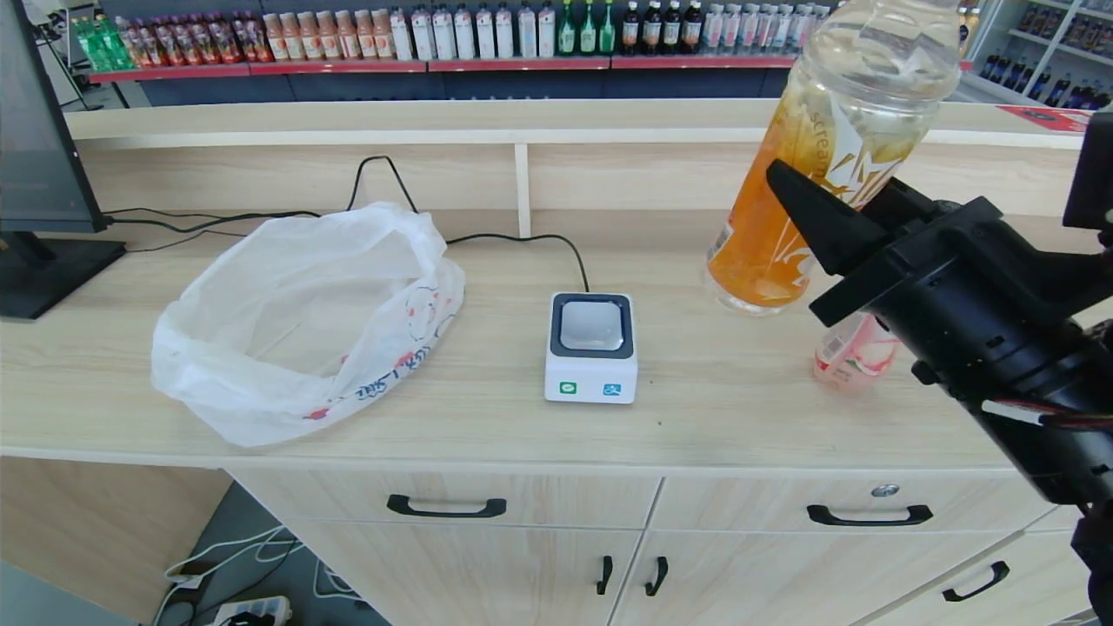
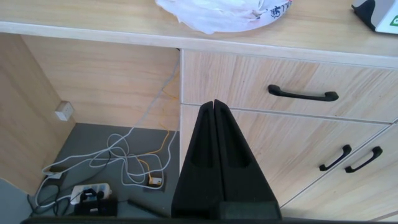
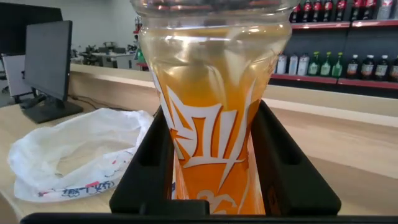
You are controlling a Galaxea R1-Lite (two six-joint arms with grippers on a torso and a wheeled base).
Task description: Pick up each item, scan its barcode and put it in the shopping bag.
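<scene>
Left gripper (image 2: 214, 107): fingers pressed together with nothing between them, hanging below the counter (image 1: 739, 417) edge in front of the drawer fronts (image 1: 539, 500); floor cables (image 2: 118, 158) lay beneath it

Right gripper (image 1: 830, 204): at the right of the head frame, raised above the counter, its jaws spread to the width of the orange drink bottle (image 1: 830, 130) and clamped on its waist. The bottle was tilted, cap end toward the upper right of the frame, base toward the counter; whether the base touched the surface could not be determined

A small pink bottle (image 1: 856, 352) sat on the counter just beside the orange bottle's base, partly hidden by the arm

The scanner (image 1: 591, 348), a white box with a dark-framed window facing up, stood at the centre of the frame, well apart from the held bottle. The shopping bag (image 1: 304, 322), white plastic with its mouth open, lay left of centre near the scanner

A black cable (image 1: 522, 238) ran from the scanner to the counter's rear. A monitor (image 1: 39, 148) stood at the upper left. Shelves of bottles (image 1: 435, 35) lined the top of the frame
</scene>
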